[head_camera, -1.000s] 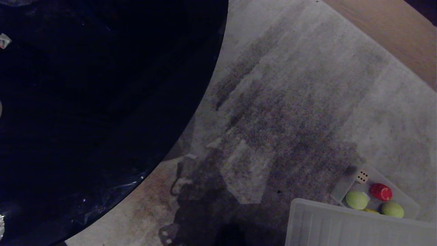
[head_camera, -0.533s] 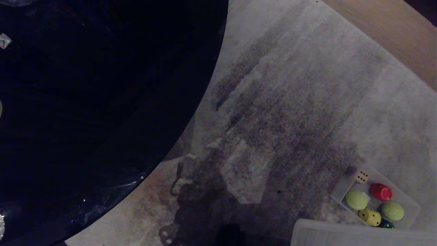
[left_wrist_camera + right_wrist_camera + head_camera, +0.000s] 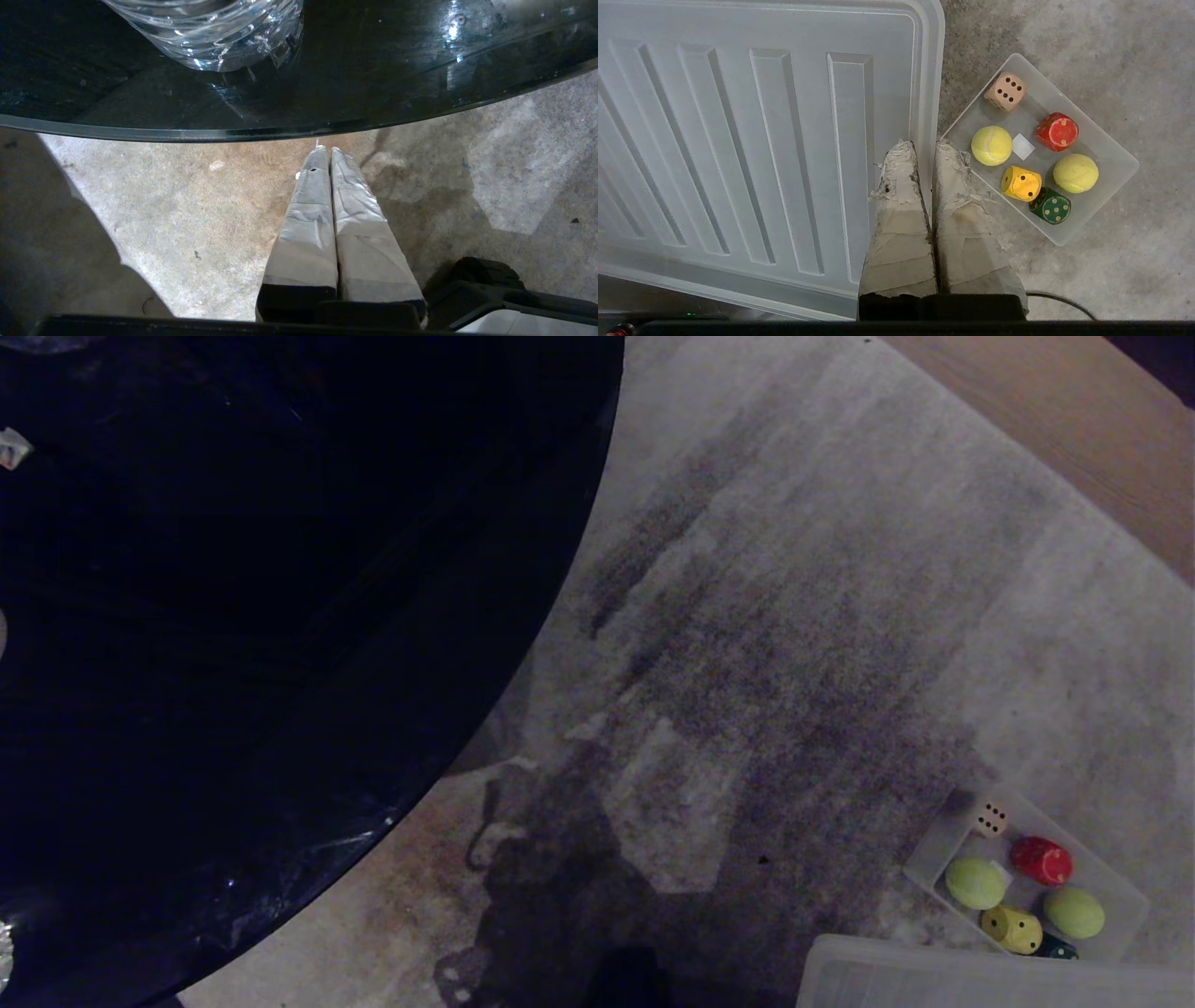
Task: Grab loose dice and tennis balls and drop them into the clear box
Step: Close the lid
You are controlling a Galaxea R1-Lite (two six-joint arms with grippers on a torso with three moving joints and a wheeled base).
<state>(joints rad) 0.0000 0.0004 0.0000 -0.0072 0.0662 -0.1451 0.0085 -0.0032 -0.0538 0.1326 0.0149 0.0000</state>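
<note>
The clear box (image 3: 1118, 161) sits on the rug at the lower right of the head view (image 3: 1116, 896). Inside it lie two tennis balls (image 3: 991, 145) (image 3: 1075, 173) and the dice: beige (image 3: 1005, 91), red (image 3: 1057, 131), yellow (image 3: 1021, 183) and dark green (image 3: 1050, 206). My right gripper (image 3: 924, 145) is shut. Its tips straddle the rim of a ribbed clear lid (image 3: 738, 140), just beside the box's near corner. That lid fills the bottom right corner of the head view (image 3: 980, 975). My left gripper (image 3: 325, 150) hangs shut and empty over the rug.
A dark round glass table (image 3: 280, 616) fills the left of the head view, with a glass vessel (image 3: 210, 32) on it. Its edge passes just beyond the left fingertips. The grey rug (image 3: 794, 616) runs to bare wood floor (image 3: 1074, 429) at the back right. A cable (image 3: 1057, 299) lies near the right wrist.
The ribbed lid has slid down toward the bottom edge of the head view. That uncovered the yellow and green dice. The box, its contents and the floor have not shifted.
</note>
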